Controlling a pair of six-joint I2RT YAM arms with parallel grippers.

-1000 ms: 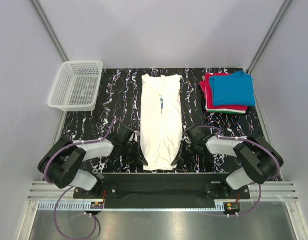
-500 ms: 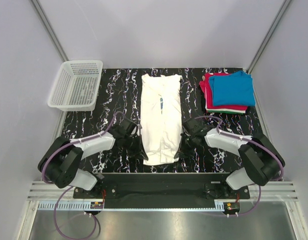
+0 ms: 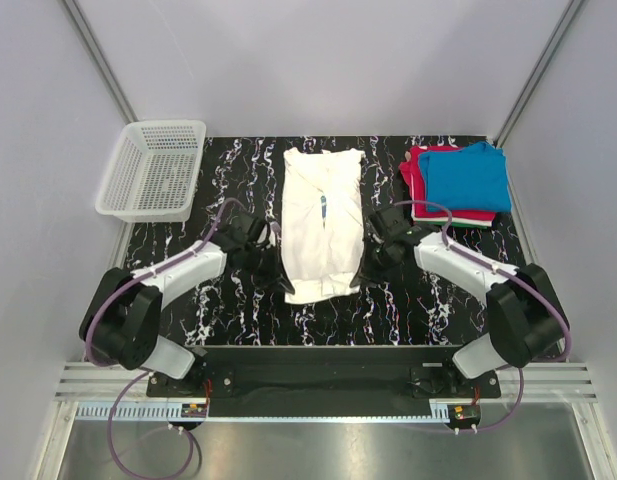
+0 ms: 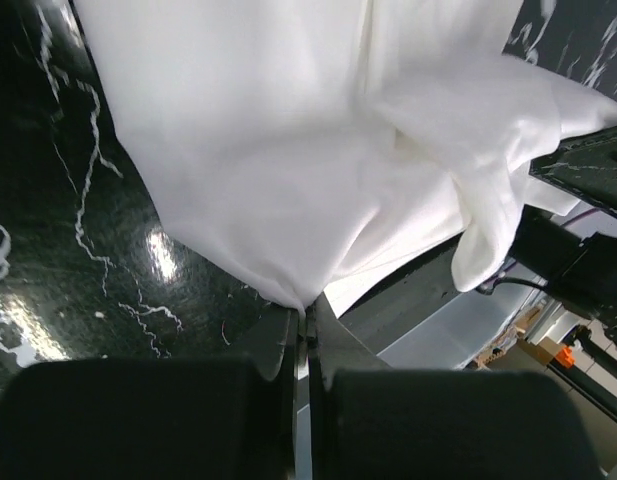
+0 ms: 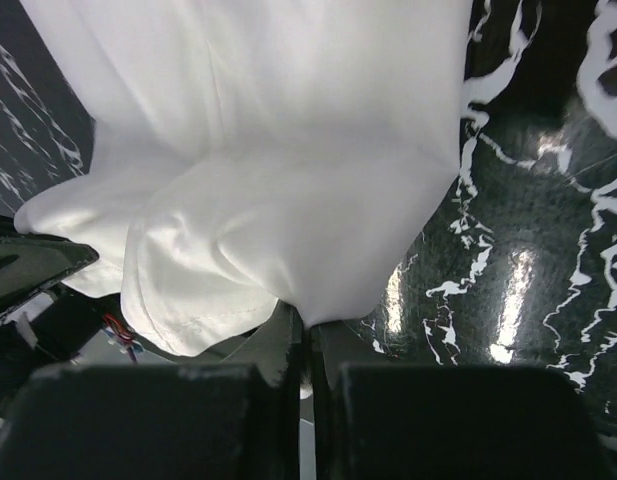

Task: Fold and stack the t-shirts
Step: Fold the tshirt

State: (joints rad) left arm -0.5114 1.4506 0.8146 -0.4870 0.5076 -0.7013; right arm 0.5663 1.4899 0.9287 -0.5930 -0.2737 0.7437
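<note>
A white t-shirt (image 3: 323,220) folded into a long strip lies down the middle of the black marbled table (image 3: 228,190), a small blue logo showing near its centre. My left gripper (image 3: 285,283) is shut on its near left corner, and my right gripper (image 3: 363,277) is shut on its near right corner. Both corners are lifted, so the near hem curls up off the table. In the left wrist view the cloth (image 4: 288,170) bunches into the closed jaws, and the right wrist view shows the cloth (image 5: 288,190) pinched the same way. A folded blue t-shirt (image 3: 466,177) tops a red one (image 3: 416,180) at the back right.
A white plastic mesh basket (image 3: 153,168) sits at the back left corner of the table. Grey walls close in the left, right and far sides. The metal rail holding the arm bases (image 3: 328,375) runs along the near edge.
Both grippers closed on the near corners of the white t-shirt and carried them away from the bases, so the near hem has moved up the table and the strip looks shorter.
</note>
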